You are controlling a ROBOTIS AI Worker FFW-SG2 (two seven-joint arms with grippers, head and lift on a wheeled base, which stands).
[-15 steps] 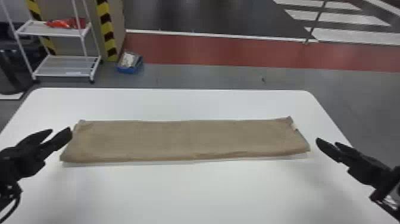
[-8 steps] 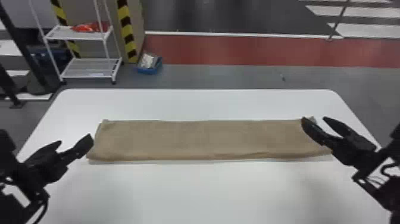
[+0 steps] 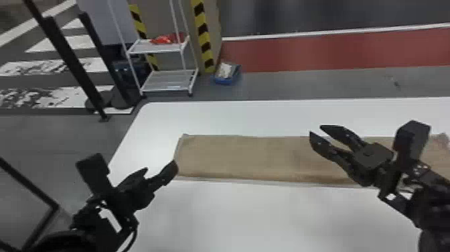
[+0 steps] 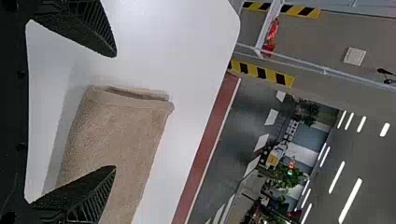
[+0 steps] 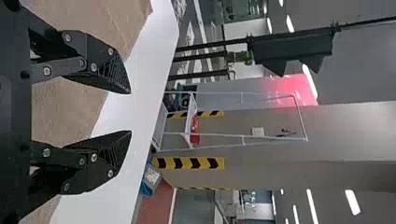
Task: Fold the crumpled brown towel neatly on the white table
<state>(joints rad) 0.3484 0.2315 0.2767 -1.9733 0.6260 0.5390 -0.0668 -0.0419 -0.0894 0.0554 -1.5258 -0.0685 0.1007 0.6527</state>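
Blue bin [image 3: 222, 81] holds something pale [image 3: 225, 69]; towel [image 3: 241, 157] lies near the spread left claw [image 3: 160, 168], beneath the spread right claw [image 3: 316, 129].

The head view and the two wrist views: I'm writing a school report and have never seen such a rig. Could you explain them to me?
This is a robot with two black arms. The head view comes from a camera on its head, looking forward and down. Each wrist view comes from a camera on one arm, turned on its side, so upright things lie sideways.

On the white table lies a brown towel, already folded into a long strip. The left gripper is near the towel's left end; the right gripper appears over the towel. Both have their fingers apart and hold nothing. Behind the table stands a white shelf rack.
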